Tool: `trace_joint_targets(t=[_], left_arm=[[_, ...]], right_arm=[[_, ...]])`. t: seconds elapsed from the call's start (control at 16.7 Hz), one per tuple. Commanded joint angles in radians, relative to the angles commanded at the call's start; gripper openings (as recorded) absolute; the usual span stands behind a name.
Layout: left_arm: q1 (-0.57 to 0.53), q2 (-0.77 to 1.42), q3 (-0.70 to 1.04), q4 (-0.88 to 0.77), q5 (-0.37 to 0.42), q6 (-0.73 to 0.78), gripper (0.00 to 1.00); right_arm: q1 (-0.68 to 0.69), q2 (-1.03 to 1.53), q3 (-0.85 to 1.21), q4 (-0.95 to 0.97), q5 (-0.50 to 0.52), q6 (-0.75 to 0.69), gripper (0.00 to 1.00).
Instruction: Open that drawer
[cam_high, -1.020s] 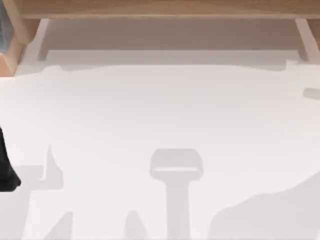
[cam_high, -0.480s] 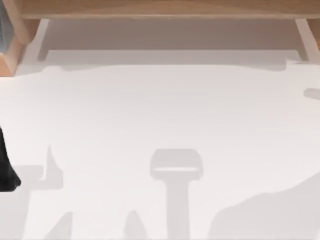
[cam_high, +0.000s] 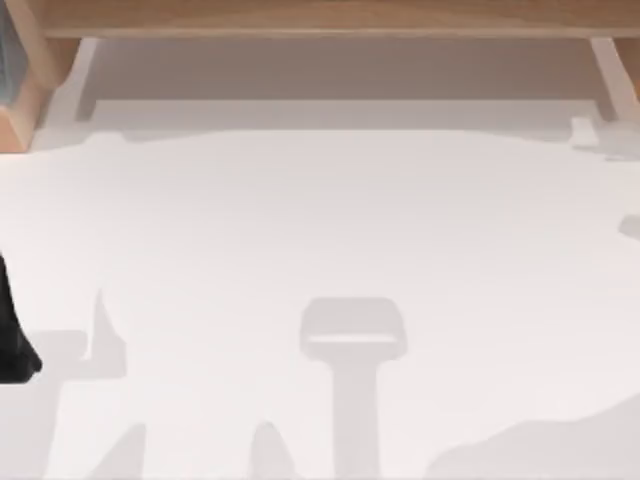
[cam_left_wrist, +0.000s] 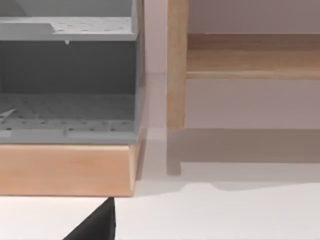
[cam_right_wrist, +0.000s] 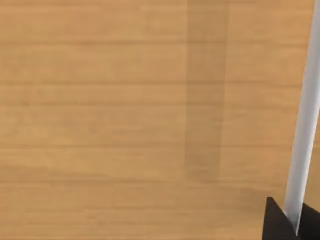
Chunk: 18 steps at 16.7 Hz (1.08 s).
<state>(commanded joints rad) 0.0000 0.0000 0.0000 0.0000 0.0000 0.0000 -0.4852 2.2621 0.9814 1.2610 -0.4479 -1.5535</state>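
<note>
In the right wrist view a light wooden drawer front (cam_right_wrist: 125, 115) sits very close to the camera. A slim silver handle (cam_right_wrist: 306, 115) runs along it. My right gripper (cam_right_wrist: 296, 222) sits at the handle's end, with a black finger pressed against each side of the bar. My left gripper (cam_high: 12, 345) is parked at the table's left edge, and its dark tip (cam_left_wrist: 97, 226) shows in the left wrist view.
A wooden shelf (cam_high: 320, 18) spans the back of the white table (cam_high: 320, 220). At the back left stands a grey perforated rack (cam_left_wrist: 67, 75) on a wooden base (cam_left_wrist: 65, 170), beside a wooden post (cam_left_wrist: 176, 65).
The shadows at the table's right side have slid toward the right and the near edge. The left arm has stayed still.
</note>
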Motion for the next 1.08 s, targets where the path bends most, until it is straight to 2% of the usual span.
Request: trace_joint_targets(t=[0.48,1.08], left_arm=[[0.000,0.000,0.000,0.000,0.000,0.000,1.00],[0.000,0.000,0.000,0.000,0.000,0.000,1.00]], right_arm=[[-0.018,-0.033,-0.056,0.044,-0.022,-0.001,0.00],[-0.102,-0.128,-0.288,0.180,-0.105,0.000,0.00]])
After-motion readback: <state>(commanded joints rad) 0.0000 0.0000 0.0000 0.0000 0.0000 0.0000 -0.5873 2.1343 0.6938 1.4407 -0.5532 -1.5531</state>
